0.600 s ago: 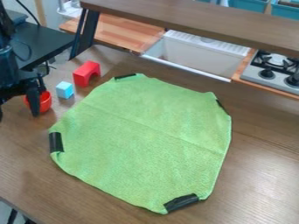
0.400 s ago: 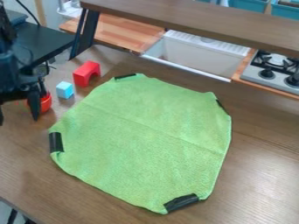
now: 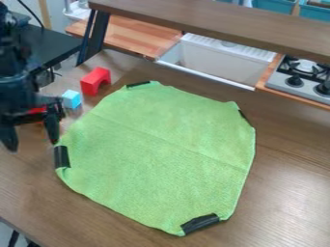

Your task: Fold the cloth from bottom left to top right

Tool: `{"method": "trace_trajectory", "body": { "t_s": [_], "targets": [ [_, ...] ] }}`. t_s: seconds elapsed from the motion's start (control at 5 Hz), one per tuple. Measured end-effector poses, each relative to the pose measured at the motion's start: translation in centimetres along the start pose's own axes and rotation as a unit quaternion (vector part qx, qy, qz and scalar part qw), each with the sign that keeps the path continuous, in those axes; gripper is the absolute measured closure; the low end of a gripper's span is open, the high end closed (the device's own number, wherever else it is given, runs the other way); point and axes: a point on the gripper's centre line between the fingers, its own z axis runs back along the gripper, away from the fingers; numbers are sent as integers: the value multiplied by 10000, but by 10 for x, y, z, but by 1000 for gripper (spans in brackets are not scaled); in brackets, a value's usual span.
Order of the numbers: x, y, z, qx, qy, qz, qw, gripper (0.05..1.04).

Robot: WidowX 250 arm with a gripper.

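Observation:
My gripper (image 3: pixel 32 140) hangs at the left edge of the view, up and left of the cloth's left corner, its two fingers spread apart with nothing between them. The green cloth (image 3: pixel 158 154) lies flat and spread out on the brown table, with a faint crease across its middle. Black tape wraps its corners: one at the left (image 3: pixel 61 157), one at the bottom (image 3: pixel 200 224), one at the top and one at the right. The right fingertip is close to the left taped corner; whether they touch I cannot tell.
A light blue cube (image 3: pixel 71 99) and a red arch block (image 3: pixel 95 81) stand beyond the cloth's upper left edge. A red bowl (image 3: pixel 37 111) is mostly hidden behind the gripper. At the back are a raised shelf (image 3: pixel 219 24), a white sink (image 3: pixel 216 60) and a stove (image 3: pixel 299 79).
The gripper has come down and forward, nearer the cloth's left corner, and now covers most of the red bowl. Both of its fingers now show. The cloth has not moved.

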Motion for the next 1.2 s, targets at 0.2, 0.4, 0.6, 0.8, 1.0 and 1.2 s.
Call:
{"method": "trace_trajectory", "body": {
  "t_s": [0.2, 0.4, 0.6, 0.8, 1.0, 1.2],
  "targets": [
    [-2, -8, -7, 33, -189, -54, 9998, 82],
    [-3, -13, -11, 43, -339, -77, 9994, 82],
    [-2, -19, -20, 124, -388, -79, 9991, 82],
    [-2, -24, -25, 199, -442, -80, 9988, 82],
    [-3, -25, -35, 301, -423, -75, 9986, 82],
    [-1, -25, -40, 399, -429, -73, 9983, 127]
  ]
}}
